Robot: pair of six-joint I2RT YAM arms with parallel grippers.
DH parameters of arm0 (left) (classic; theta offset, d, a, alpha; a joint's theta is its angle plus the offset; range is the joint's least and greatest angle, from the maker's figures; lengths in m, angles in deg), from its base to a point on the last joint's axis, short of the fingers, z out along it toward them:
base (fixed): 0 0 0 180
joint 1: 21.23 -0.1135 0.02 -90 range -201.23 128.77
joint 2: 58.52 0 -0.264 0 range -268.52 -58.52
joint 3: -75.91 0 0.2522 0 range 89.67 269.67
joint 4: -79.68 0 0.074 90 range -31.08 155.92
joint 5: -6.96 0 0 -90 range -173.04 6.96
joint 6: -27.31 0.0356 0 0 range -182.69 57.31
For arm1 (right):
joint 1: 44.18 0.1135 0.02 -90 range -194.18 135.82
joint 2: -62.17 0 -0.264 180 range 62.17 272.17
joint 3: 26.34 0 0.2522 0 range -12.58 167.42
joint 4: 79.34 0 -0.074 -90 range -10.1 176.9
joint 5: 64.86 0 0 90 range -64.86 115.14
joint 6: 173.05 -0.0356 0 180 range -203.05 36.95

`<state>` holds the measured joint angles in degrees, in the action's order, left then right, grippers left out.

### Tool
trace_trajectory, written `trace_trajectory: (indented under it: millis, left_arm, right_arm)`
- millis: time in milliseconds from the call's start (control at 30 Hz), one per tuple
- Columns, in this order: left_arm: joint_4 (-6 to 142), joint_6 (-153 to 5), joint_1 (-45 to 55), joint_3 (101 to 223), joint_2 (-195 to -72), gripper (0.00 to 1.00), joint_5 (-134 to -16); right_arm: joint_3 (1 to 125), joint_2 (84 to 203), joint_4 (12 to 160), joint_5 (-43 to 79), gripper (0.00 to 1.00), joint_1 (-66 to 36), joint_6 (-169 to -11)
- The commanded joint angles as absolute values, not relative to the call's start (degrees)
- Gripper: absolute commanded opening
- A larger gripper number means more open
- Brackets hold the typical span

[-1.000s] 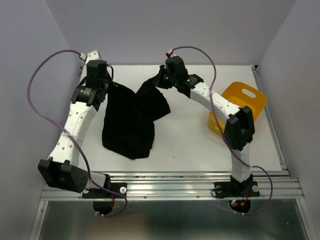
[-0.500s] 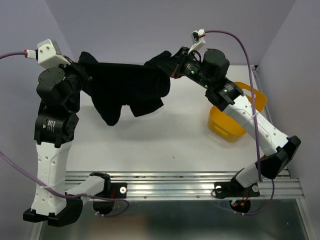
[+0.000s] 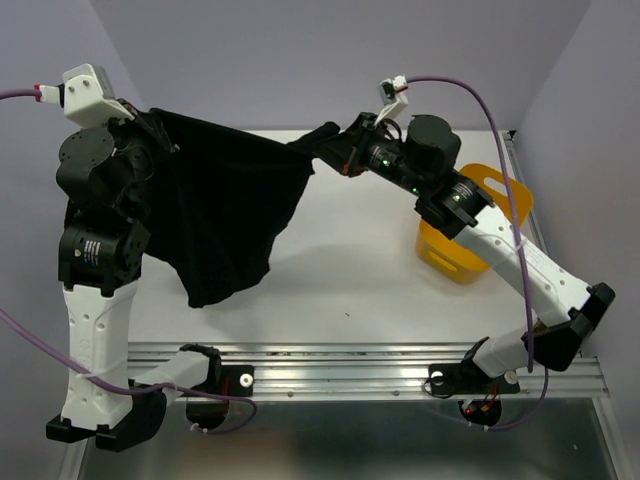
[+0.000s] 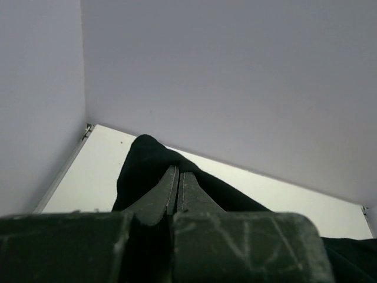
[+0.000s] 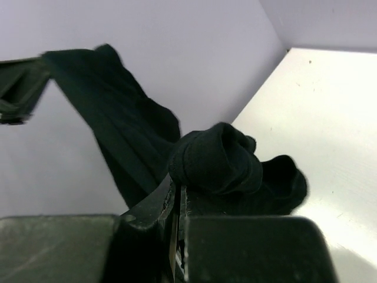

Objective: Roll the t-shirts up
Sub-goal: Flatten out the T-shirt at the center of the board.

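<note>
The left pincer (image 3: 152,124) and the right pincer (image 3: 332,142) are each clenching an edge of the black t-shirt (image 3: 225,210), possibly its shoulders, stretching it in the air above the table (image 3: 380,285) so it is hanging open for laying flat

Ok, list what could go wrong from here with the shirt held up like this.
1. The left gripper and right gripper each pinch only a small bunch of the black t-shirt, so the fabric might slip out.
2. The shirt hangs lopsided, sagging beside the left arm, so it may land crumpled on the table.
3. The right arm crosses the yellow tub in the top view and might knock it.
</note>
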<state>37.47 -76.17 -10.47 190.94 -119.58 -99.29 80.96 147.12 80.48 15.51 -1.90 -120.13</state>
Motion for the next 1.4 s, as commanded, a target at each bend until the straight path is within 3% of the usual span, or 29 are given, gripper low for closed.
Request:
trace_trajectory:
  millis: [0, 267, 433, 467, 500, 567, 600, 667, 767, 833, 1067, 1233, 1367]
  left_arm:
    - [44.11, -73.94, -10.77, 190.32, -122.06, 0.0, -97.72]
    - [56.15, -76.05, -10.86, 179.42, -133.04, 0.0, -94.48]
    - [61.51, -78.95, -10.77, 181.42, -147.07, 0.0, -92.98]
    - [61.52, -79.21, -10.77, 182.56, -149.2, 0.04, -92.63]
    - [61.0, -79.3, -10.77, 185.88, -151.49, 0.25, -92.1]
    - [57.59, -80.01, -10.77, 190.11, -157.62, 0.57, -89.65]
    - [54.61, -80.1, -10.77, 194.39, -160.79, 0.82, -88.5]
    - [51.87, -80.27, -10.68, 198.46, -162.4, 0.92, -86.47]
    - [50.19, -79.92, -10.51, 197.26, -160.75, 0.92, -87.26]
    - [49.22, -79.66, -10.6, 193.75, -158.81, 0.92, -88.57]
    - [41.84, -81.67, -10.51, 174.25, -144.49, 0.87, -94.64]
    - [38.42, -90.63, -10.51, 154.3, -133.69, 0.76, -96.4]
    - [36.83, -100.29, -10.51, 141.21, -128.75, 0.74, -97.63]
  right_arm:
    - [79.62, 140.57, 81.8, 18.99, 0.01, -2.43, -120.66]
    - [75.41, 139.07, 77.67, 31.88, 0.01, -2.43, -118.65]
    - [76.54, 145.9, 77.93, 39.99, 0.01, -6.71, -112.24]
    - [77.33, 147.67, 77.93, 40.34, 0.01, -8.39, -111.7]
    - [78.46, 149.69, 77.85, 39.04, 0.01, -10.06, -111.18]
    - [82.59, 156.87, 77.58, 36.49, 0.05, -15.23, -110.47]
    - [85.04, 159.96, 75.23, 32.65, 0.24, -16.91, -110.29]
    - [94.97, 169.25, 67.26, 30.25, 0.52, -19.82, -109.95]
    - [102.1, 175.44, 60.73, 31.03, 0.69, -20.36, -108.54]
    - [100.29, 175.03, 60.88, 30.16, 0.75, -20.36, -108.36]
    - [84.12, 167.57, 63.43, 25.76, 0.75, -18.87, -109.68]
    - [70.68, 161.67, 66.15, 27.34, 0.72, -13.69, -112.22]
    - [64.16, 159.21, 67.38, 27.61, 0.7, -10.08, -115.38]
